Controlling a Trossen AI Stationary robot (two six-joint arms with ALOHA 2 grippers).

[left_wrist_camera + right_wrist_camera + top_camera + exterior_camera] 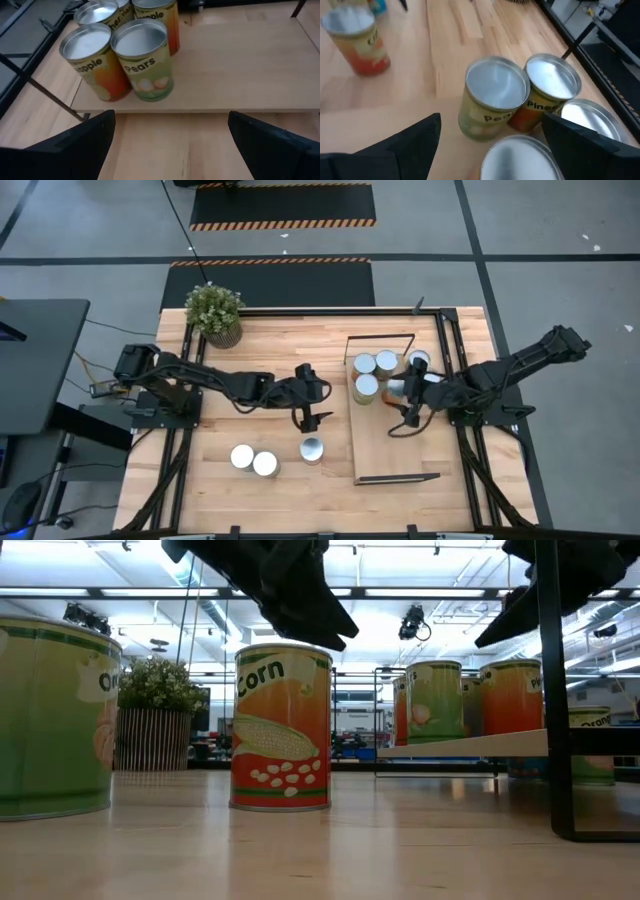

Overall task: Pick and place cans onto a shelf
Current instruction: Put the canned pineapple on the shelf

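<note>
five silver-topped tins (372, 372) clustered on light-wood shelf (385, 455); right tool (408, 416) spread, empty, close beside them; careless swing could topple tins. left tool (309, 418) spread above corn tin (312, 449).

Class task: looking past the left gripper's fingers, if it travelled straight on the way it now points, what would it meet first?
Probably the shelf edge, then the pears can on it; the left gripper is open and empty. Depth is uncertain.

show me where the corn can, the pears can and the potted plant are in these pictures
Corn can (281, 728): low view, on its orange label side.
Pears can (142, 59): left wrist view, upper label by its rim.
Potted plant (215, 308): high view, on its green leaves.
</note>
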